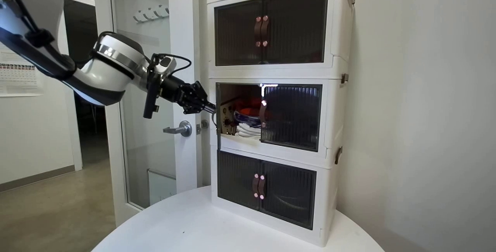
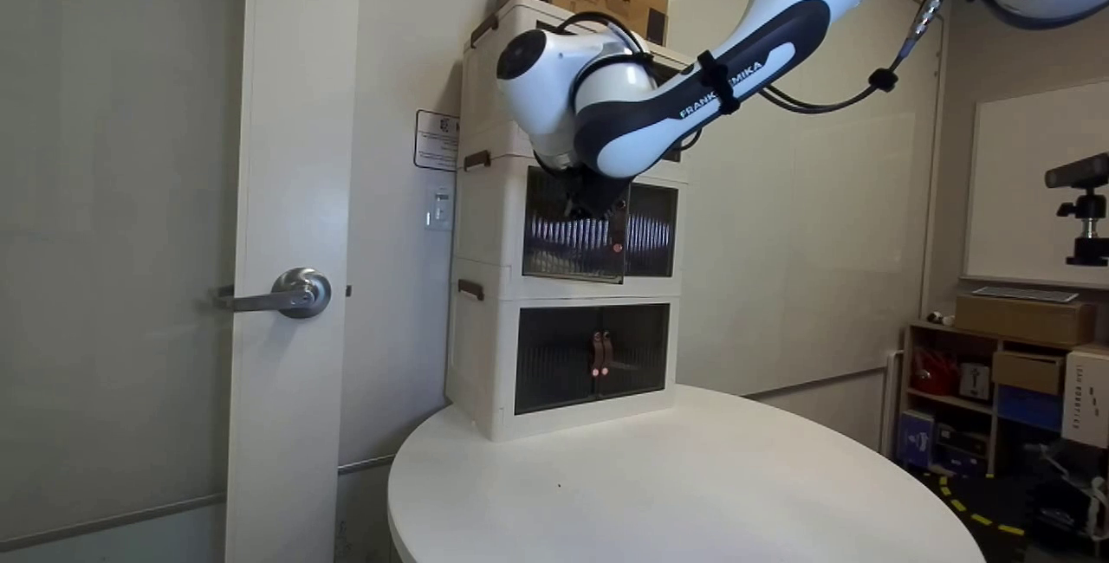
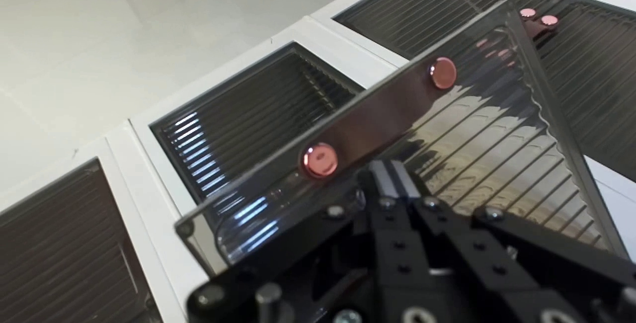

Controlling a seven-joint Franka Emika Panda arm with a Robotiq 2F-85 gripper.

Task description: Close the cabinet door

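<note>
Okay, cabinet door is swung open, shown across the centre of the wrist view; its lower part is covered by the gripper, jaws together. Contact with the door can't be confirmed. In an exterior view the door is seen almost edge-on, mid-frame; the arm is cut off at upper left, stored items barely made out.

Round white table; lever-handled glass door.
</note>
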